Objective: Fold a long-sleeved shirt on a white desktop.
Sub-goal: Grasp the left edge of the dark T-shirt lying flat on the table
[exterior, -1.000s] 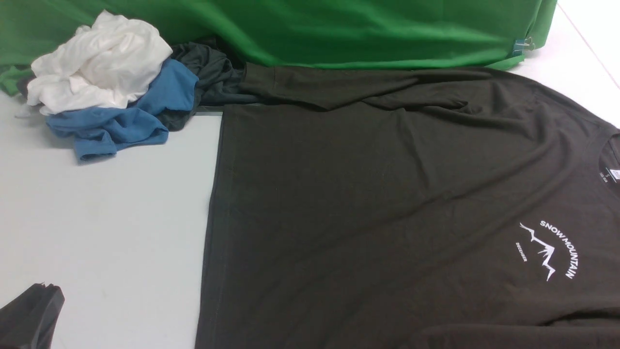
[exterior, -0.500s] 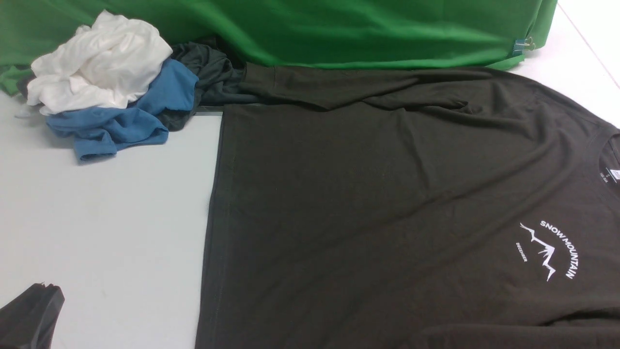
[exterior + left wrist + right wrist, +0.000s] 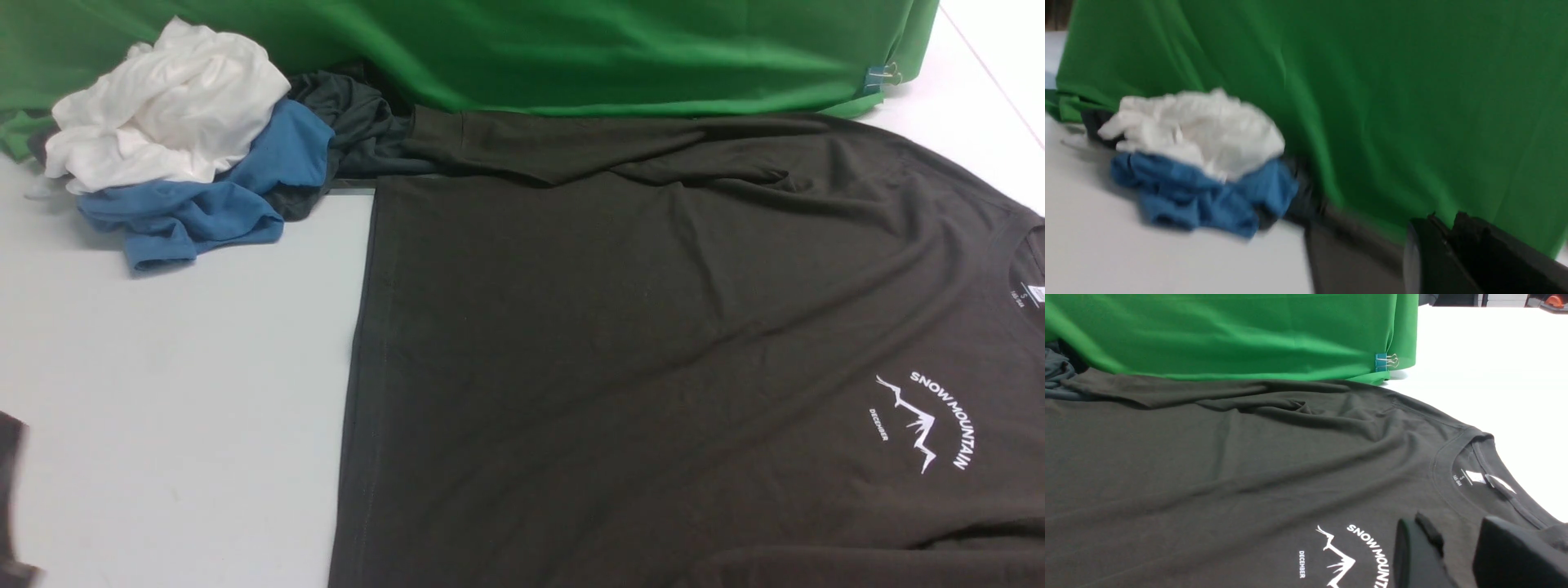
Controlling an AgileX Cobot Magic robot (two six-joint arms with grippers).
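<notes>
The long-sleeved shirt point(image 3: 637, 351) lies spread flat on the white desktop point(image 3: 180, 367). Its hem is to the left and its crew neck to the right. The white mountain logo point(image 3: 927, 420) faces up, and the far sleeve is folded across the top edge. My left gripper point(image 3: 10, 490) is a dark blur at the lower left edge, off the shirt. In the left wrist view it point(image 3: 1447, 220) shows its fingers together with nothing between them. My right gripper point(image 3: 1453, 535) is held part open short of the shirt's chest, outside the front view, holding nothing.
A pile of white point(image 3: 163, 106), blue point(image 3: 204, 204) and dark grey-green point(image 3: 351, 122) garments sits at the back left, touching the shirt's far corner. The green backdrop point(image 3: 571, 49) hangs along the back, with a binder clip point(image 3: 882, 77) on its right end.
My left gripper has risen and turned, almost out of the front view. The shirt and the pile have not moved.
</notes>
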